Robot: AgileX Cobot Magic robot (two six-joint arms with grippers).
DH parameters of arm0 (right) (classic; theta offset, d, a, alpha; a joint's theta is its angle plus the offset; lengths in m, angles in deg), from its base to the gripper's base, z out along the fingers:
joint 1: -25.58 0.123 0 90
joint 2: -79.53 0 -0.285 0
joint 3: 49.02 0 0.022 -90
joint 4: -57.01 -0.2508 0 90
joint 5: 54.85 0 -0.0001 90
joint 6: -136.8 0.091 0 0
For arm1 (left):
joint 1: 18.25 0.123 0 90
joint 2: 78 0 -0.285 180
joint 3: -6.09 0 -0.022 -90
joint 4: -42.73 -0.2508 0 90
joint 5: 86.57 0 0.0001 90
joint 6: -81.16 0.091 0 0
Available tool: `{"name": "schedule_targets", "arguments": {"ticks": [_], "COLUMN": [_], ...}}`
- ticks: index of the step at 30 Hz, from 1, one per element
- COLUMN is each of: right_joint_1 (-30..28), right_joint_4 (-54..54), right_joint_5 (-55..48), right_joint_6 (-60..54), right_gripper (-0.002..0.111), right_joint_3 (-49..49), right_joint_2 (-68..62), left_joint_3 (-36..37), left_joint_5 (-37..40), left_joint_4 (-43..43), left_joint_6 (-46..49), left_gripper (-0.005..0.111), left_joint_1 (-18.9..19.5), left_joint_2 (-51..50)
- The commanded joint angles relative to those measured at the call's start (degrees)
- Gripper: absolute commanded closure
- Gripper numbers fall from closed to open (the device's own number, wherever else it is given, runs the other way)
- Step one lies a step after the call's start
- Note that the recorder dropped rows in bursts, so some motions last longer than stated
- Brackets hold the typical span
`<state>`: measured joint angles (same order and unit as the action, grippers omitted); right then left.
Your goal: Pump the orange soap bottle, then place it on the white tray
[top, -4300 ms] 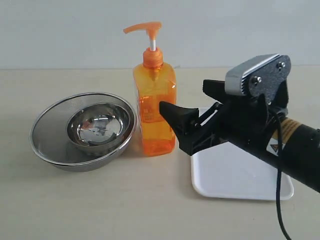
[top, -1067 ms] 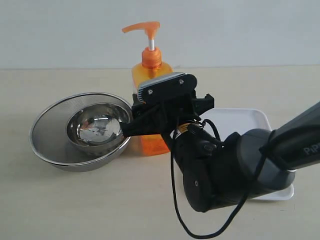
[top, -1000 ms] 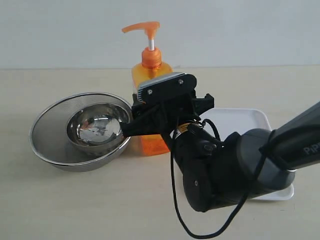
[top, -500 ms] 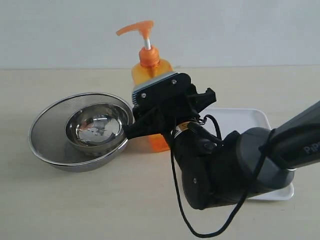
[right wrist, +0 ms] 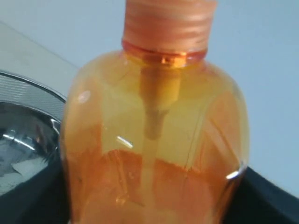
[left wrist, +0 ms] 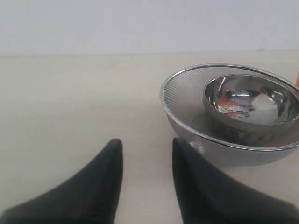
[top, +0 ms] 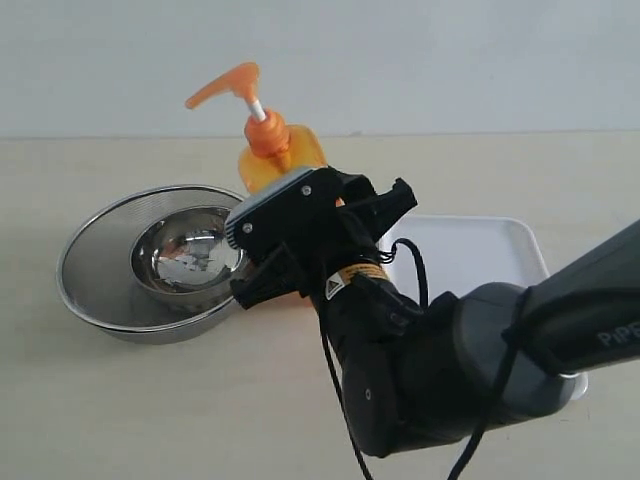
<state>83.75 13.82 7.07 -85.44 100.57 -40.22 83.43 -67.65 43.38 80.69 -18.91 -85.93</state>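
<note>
Bottle update: orange soap bottle point(top: 268, 150) leans toward the steel bowl point(top: 145, 245), right gripper point(top: 322, 243) jaws clamped on its body beside the white tray point(top: 480, 250), left gripper point(left wrist: 145, 163) jaws spread apart over the counter point(left wrist: 70, 102).

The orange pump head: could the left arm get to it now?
Probably yes. The pump head stands bare above the right gripper, which clamps only the body of the orange soap bottle. The left gripper, open and raised beside the mesh bowl, would have to reach over it.

Robot lab test bench, plain beige tabletop point(top: 100, 420), bare white wall point(top: 450, 60), black robot arm point(top: 470, 380)
</note>
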Motion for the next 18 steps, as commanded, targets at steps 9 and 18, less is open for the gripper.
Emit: {"name": "schedule_targets", "arguments": {"ticks": [9,18], "right_joint_1": [0.31,0.65], "right_joint_4": [-2.83,-2.95], "right_joint_5": [0.14,-0.33], "right_joint_6": [-3.07,-4.29], "right_gripper": [0.097,0.097], "right_joint_3": [-0.22,-0.22], "right_joint_2": [-0.01,-0.01], "left_joint_3": [-0.12,-0.12], "left_joint_5": [-0.92,-0.92], "left_joint_4": [-0.14,-0.14], "left_joint_6": [-0.22,-0.22], "left_gripper": [0.073,0.073], "left_joint_1": [0.14,0.14], "left_joint_2": [0.15,0.15]}}
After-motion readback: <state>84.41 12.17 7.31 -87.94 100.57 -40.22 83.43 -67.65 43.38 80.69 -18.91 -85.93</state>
